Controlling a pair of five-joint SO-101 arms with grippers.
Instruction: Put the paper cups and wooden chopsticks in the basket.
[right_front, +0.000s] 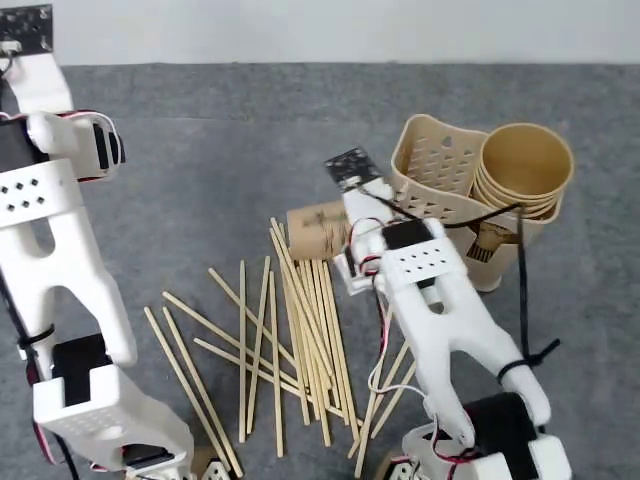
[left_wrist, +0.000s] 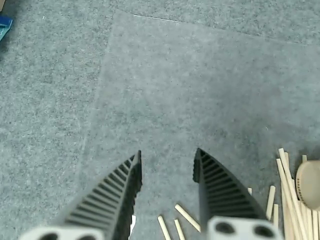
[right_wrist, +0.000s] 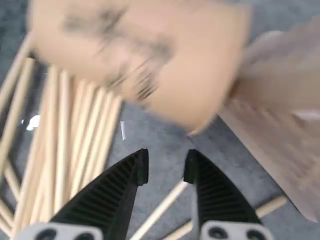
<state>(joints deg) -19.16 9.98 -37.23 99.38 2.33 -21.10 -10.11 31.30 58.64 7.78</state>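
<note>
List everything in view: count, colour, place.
lying paper cup: one, brown, on its side on the mat, beside the basket
stacked paper cups: one stack, number unclear, brown, at the basket's far side from the lying cup
chopsticks: many, pale wood, scattered mid-mat
basket: one, beige, perforated, on the mat
mat: one, grey
left claw: black, open, over bare mat
right claw: black, open, over chopsticks by the lying paper cup

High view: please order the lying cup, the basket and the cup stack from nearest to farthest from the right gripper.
1. Lying cup, just ahead of the right gripper.
2. Basket, farther off to the right.
3. Cup stack, at the basket's far side.
</note>
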